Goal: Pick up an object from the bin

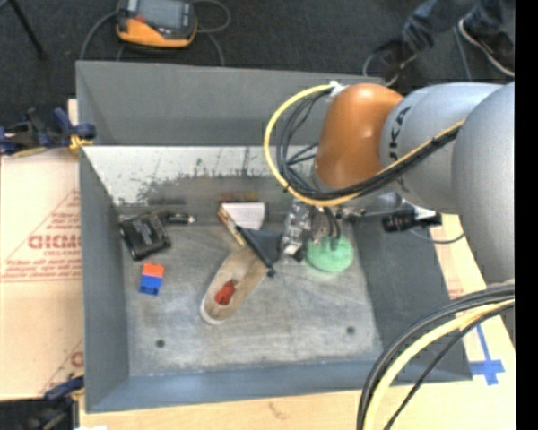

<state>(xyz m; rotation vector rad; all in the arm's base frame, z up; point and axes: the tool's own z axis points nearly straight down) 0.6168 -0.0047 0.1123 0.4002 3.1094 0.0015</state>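
1. Gripper (310,238) is seen right of centre, at a smooth green dome (332,258); its opening cannot be told.
2. A beige scoop (226,292), red inside, is noted at centre.
3. "KU" is read on the arm (448,141).

A: Where does the gripper (307,238) sit?
B: Low over the right half of the grey bin (206,106), right at the left edge of a green rounded lump (332,257); whether it touches I cannot tell.
A: And to its left?
B: A black wedge (258,243), a pale block (243,213) behind it, and a tan slipper-shaped thing (226,292) with red inside. Further left lie a black clip-like piece (143,235) and a small blue and orange brick (151,279).
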